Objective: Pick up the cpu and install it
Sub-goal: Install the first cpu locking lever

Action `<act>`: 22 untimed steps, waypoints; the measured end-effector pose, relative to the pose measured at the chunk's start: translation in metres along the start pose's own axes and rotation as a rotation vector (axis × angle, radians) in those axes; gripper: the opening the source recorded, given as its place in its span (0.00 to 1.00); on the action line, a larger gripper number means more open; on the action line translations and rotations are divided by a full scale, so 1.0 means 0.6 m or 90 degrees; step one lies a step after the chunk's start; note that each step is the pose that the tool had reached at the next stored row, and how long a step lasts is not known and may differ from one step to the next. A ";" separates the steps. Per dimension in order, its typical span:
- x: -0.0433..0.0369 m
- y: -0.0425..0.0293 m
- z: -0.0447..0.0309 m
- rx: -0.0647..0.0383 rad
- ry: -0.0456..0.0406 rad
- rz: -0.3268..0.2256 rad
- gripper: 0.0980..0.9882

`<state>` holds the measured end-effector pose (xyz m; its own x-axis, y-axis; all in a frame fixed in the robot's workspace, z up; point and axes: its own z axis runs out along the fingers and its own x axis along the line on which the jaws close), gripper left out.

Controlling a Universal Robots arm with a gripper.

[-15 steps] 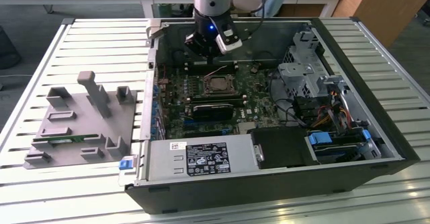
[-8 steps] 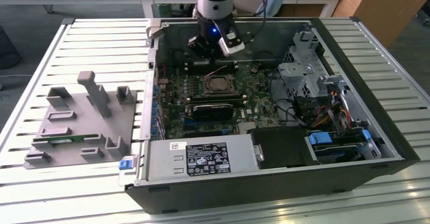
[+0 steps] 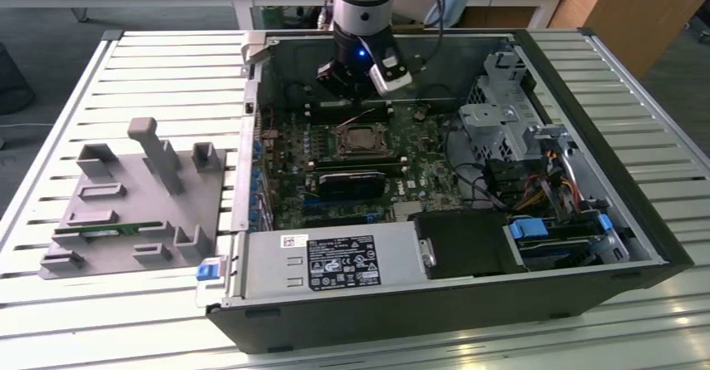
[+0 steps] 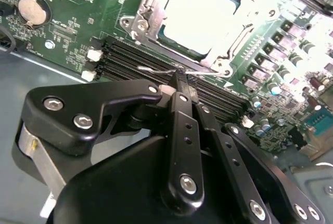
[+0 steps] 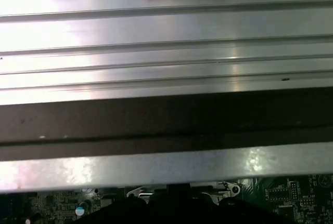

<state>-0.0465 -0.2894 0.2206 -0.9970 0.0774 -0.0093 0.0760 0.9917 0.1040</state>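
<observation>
Black gripper (image 4: 179, 81) links are filling the lower half of the second wrist view, the two fingers (image 4: 182, 86) pressing together with nothing between them, their tips sitting just beside a thin wire lever (image 4: 161, 70) at the edge of the socket (image 4: 151, 5). One cpu (image 4: 200, 13), its silver top glaring bright, is lying seated in that socket in the upper middle of the frame, framed by the metal bracket. Four dark memory slots (image 4: 135, 60) are running alongside the socket, and one round coin battery (image 4: 32, 10) is showing at the upper left. In the exterior view, one arm (image 3: 364, 4) is reaching down into the open computer case (image 3: 621, 220) at upper centre, the cpu (image 3: 357, 141) lying just below it on the green board (image 3: 427, 175). One grey fixture (image 3: 133, 212) is resting on the slatted table (image 3: 166, 62) at the left, holding one green memory stick (image 3: 106, 230).
</observation>
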 end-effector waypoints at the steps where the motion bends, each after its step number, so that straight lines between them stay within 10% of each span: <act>1: -0.002 0.000 0.000 0.000 -0.0001 0.000 0.01; 22: -0.034 0.001 0.018 0.000 0.0002 0.000 0.01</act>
<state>-0.0257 -0.2893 0.2099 -0.9969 0.0776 -0.0090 0.0762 0.9917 0.1039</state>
